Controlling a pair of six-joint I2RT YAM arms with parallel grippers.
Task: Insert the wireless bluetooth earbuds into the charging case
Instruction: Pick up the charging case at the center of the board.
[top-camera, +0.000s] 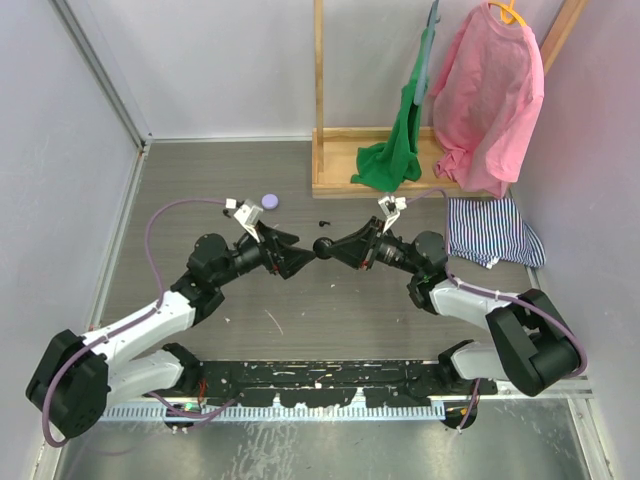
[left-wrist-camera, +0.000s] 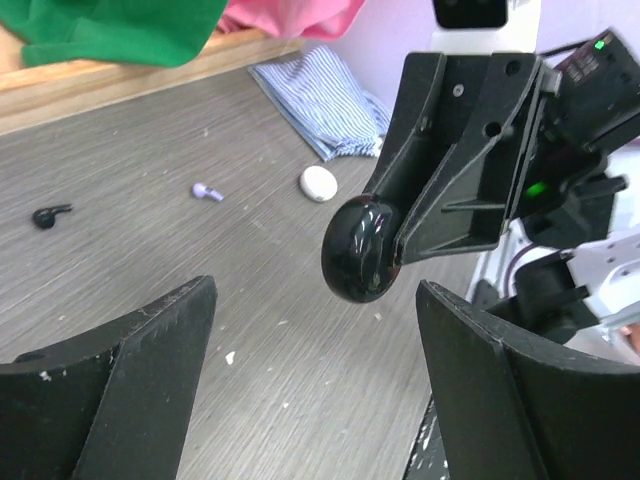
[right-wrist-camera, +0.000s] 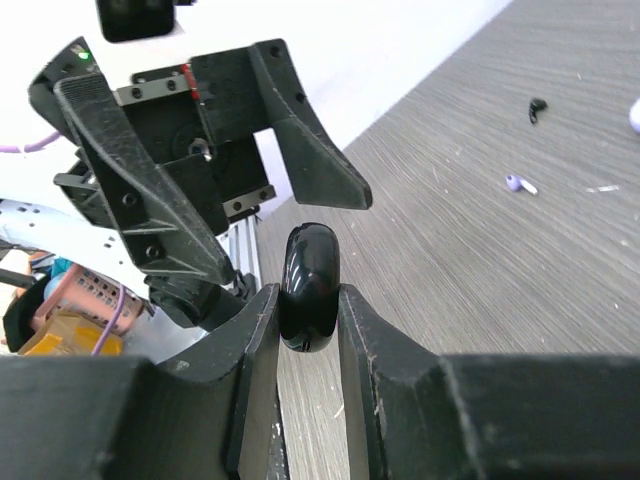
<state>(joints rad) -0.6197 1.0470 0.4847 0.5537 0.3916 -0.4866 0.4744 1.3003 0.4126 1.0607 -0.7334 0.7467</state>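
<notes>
Above the bench (top-camera: 300, 310) the right hand (top-camera: 338, 250) clenches the black case (right-wrist-camera: 308, 288) on edge, offering it to the left hand (top-camera: 300, 257) — released, spread wide, to take the case. The black earbud (left-wrist-camera: 45, 215) and lilac earbud (left-wrist-camera: 207, 191) lie loose on the bench beyond.

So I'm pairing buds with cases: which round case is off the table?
The black case, pinched by the right hand and held in the air. The lilac case and the white case both lie on the table.
</notes>
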